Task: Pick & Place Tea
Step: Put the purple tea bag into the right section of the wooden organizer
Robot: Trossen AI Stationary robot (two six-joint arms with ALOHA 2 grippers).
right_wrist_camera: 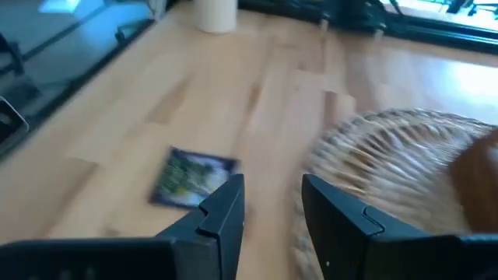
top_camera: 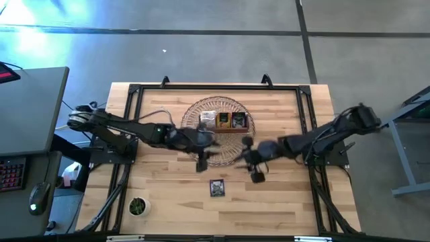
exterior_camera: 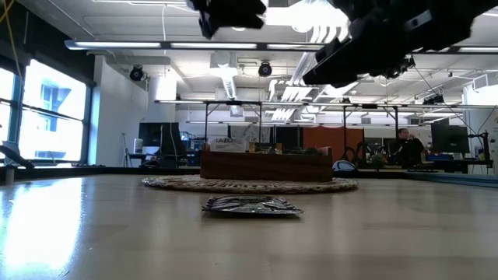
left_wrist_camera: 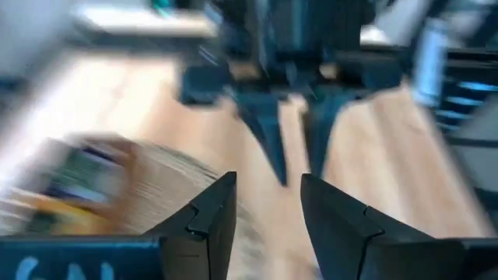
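Observation:
One dark tea sachet (top_camera: 217, 187) lies flat on the bare table in front of the basket; it also shows in the low view (exterior_camera: 251, 205) and the right wrist view (right_wrist_camera: 191, 177). More sachets (top_camera: 230, 120) stand in the brown wooden box (top_camera: 225, 126), which sits on the round woven basket (top_camera: 218, 107). My left gripper (top_camera: 201, 161) (left_wrist_camera: 268, 214) hovers open and empty over the basket's near edge. My right gripper (top_camera: 254, 168) (right_wrist_camera: 272, 210) hovers open and empty to the right of the basket, above and to the right of the loose sachet. Both are well above the table.
A small potted plant (top_camera: 138, 206) stands near the table's near left corner. The two grippers hang close together; the right one (left_wrist_camera: 292, 148) shows in the left wrist view. Black frame rails (top_camera: 215, 86) run along the table's far and side edges. Bare wood surrounds the loose sachet.

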